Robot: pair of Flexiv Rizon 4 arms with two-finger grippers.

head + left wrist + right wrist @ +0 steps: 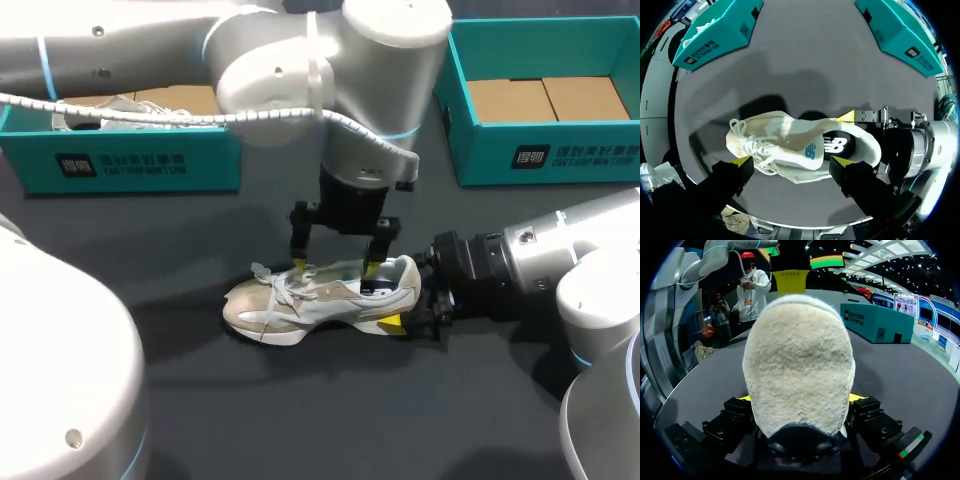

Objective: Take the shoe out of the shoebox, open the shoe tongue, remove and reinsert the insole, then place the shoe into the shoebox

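The shoe (320, 298) stands upright on its sole on the dark table (300, 410), out in the open and well apart from both boxes, with its toe toward my left side and its heel toward my right arm. The right gripper (408, 297) comes in low from the right and is clamped on the heel: in the right wrist view the fuzzy heel of the shoe (797, 365) fills the gap of the right gripper (801, 398), with a yellow tip pressed to each side of it. The left gripper (336, 267) hangs straight down over the shoe with its fingers spread wide, one tip by the laces (747, 140) and the other by the collar opening. In the left wrist view both tips of the left gripper (791, 161) show along the near side of the shoe (800, 145), holding nothing between them; whether they touch the upper I cannot tell. The dark insole (836, 146) lies inside the shoe, seen through the collar. At the table's far side the teal left box (120, 165) holds a second shoe (110, 108), pale like the first, and the teal right box (540, 150) has only brown cardboard (545, 98) in its bottom. Both boxes stand open, with no lids on them.
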